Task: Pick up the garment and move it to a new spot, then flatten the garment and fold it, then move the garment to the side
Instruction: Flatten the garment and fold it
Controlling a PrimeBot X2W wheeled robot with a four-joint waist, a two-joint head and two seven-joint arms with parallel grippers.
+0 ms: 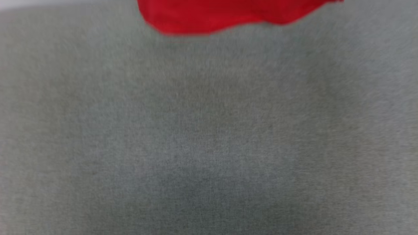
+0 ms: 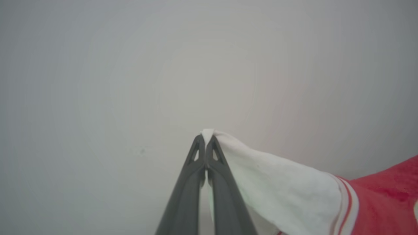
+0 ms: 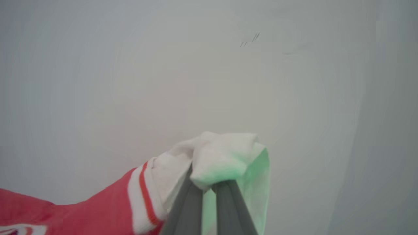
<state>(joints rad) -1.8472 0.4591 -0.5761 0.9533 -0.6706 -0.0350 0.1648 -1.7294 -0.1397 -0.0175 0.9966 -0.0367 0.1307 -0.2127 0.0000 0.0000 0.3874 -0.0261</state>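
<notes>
I am pinching a white sleeve of the red jersey-style garment with white-and-red striped trim [image 2: 294, 186] in my left gripper [image 2: 205, 139], its two dark fingers pressed together on the cloth. My right gripper [image 3: 209, 185] is clamping another bunched white sleeve end, its fingertips buried in the cloth. The garment's red body is stretching between them, its blurred hem showing near the far edge of the grey felt-like bench [image 1: 209, 130].

Left gripper [image 2: 205, 138]: 2 long dark grey fingers, tapering to narrow tips.
Left finger cut-outs: 1 triangular opening near each tip.
Right gripper [image 3: 209, 186]: 2 dark grey fingers, tips hidden.
</notes>
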